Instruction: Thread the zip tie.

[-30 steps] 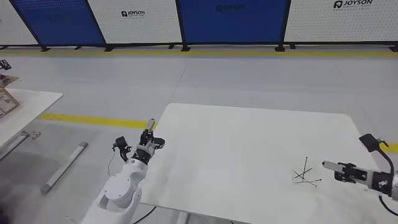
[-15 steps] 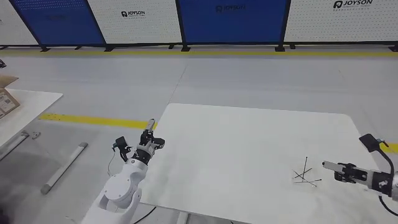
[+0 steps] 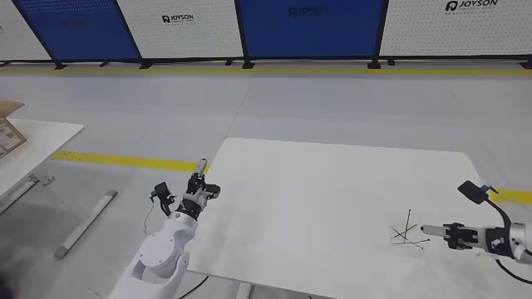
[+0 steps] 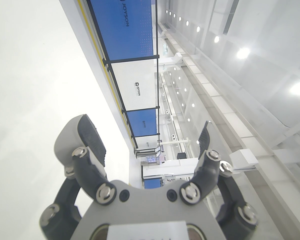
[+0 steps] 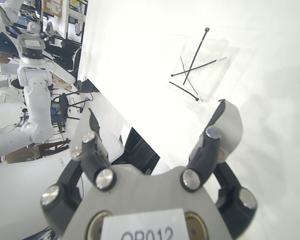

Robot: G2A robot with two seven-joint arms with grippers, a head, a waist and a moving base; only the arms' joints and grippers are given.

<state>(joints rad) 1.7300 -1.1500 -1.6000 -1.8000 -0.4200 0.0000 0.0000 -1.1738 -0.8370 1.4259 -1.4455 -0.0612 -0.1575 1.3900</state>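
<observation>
Right claw (image 5: 156,106) near tray (image 5: 218,51), zip ties (image 5: 190,70)

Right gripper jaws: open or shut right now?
Open. The right gripper has its jaws wide apart, nothing between them; the zip ties lie untouched ahead.

White arms (image 3: 162,253) carry grey plates (image 5: 145,193), silver screws (image 5: 104,177) and black ribbed fingers (image 4: 92,136).

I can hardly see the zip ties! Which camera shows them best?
The right wrist view: the zip ties lie crossed, close and clear. The top view shows tiny lines; the left wrist view faces the hall.
</observation>
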